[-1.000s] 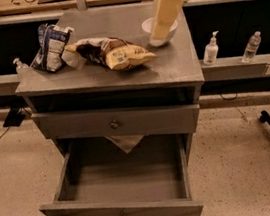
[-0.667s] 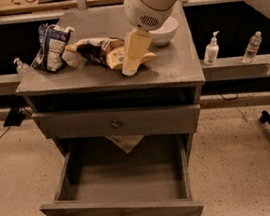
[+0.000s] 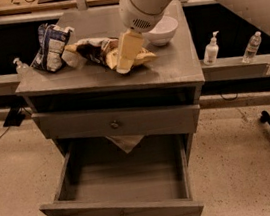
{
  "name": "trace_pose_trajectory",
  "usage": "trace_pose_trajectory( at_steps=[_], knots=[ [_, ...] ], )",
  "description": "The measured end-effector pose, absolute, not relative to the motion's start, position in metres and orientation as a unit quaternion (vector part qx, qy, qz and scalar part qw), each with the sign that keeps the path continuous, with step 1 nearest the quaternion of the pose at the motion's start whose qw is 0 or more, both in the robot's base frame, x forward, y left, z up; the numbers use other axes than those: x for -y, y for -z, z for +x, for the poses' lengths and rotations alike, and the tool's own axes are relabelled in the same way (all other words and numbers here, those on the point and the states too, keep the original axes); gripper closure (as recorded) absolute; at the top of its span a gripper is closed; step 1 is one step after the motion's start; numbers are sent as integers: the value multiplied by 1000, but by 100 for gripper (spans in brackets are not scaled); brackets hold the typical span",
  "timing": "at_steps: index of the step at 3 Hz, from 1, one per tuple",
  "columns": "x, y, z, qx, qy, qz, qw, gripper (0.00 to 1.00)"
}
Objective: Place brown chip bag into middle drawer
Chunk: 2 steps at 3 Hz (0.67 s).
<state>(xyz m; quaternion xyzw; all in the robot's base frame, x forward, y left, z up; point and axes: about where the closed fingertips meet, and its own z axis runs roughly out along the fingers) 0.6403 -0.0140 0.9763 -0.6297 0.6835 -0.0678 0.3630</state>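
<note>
Your glossy dark-brown and pale-yellow chip bag [image 3: 93, 49] lies flat on its side on top of the grey wooden cabinet [image 3: 179, 65], near the middle of the top and towards the front edge. It is crumpled. The dark-brown half points left, the pale-yellow half points right, and the light catches its creases. Its left end touches, or almost touches, the smaller blue-and-white snack bag [image 3: 51, 46], which stands slumped at the left of the top. The round white bowl [image 3: 163, 29] sits just behind the bag's right end.

Your cream-coloured gripper [image 3: 125, 67] hangs from the thick white arm [image 3: 145, 2] and comes down at a slant above the yellow part of the bag, covering its middle. You cannot tell from here whether it is spread or closed.

Below, the wide grey middle drawer [image 3: 89, 210] with the small round metal knob [image 3: 122, 215] is pulled well out. The upper grey drawer [image 3: 152, 121] stands only slightly forward, and a pale crumpled sheet [image 3: 125, 143] hangs under its front.
</note>
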Motion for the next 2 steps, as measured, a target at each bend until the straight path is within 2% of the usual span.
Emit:
trace_pose_trajectory(
  at_steps=[1,2],
  knots=[
    [10,-938,672,-689,90,-614,375,0],
    [-5,-894,692,-687,75,-615,381,0]
  ],
)
